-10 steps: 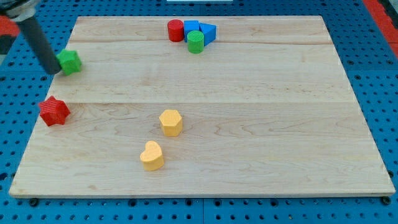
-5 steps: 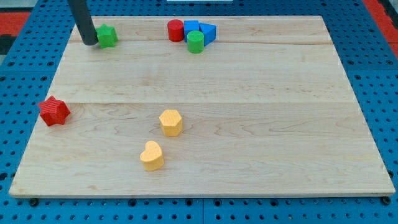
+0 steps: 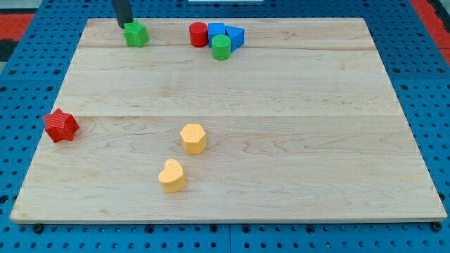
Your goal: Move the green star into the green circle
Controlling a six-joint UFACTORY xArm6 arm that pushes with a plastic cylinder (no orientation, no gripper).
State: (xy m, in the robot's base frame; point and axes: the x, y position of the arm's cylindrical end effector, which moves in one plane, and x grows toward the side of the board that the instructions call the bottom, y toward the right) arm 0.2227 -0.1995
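The green star [image 3: 136, 34] lies near the board's top edge, left of centre. My tip [image 3: 126, 25] touches its upper left side; the rod runs up out of the view's top. The green circle [image 3: 221, 47] stands to the star's right, about 120 pixels away, in a cluster with a red circle [image 3: 198, 34], a blue cube [image 3: 216, 31] and a blue triangle [image 3: 235, 36].
A red star [image 3: 61, 125] sits at the board's left edge. A yellow hexagon [image 3: 193, 138] and a yellow heart [image 3: 171, 176] lie near the middle bottom. The wooden board [image 3: 295, 140] rests on a blue pegboard.
My tip has moved up and to the right, pushing the green star from the board's left side to the top edge, closer to the green circle. The other blocks have not moved.
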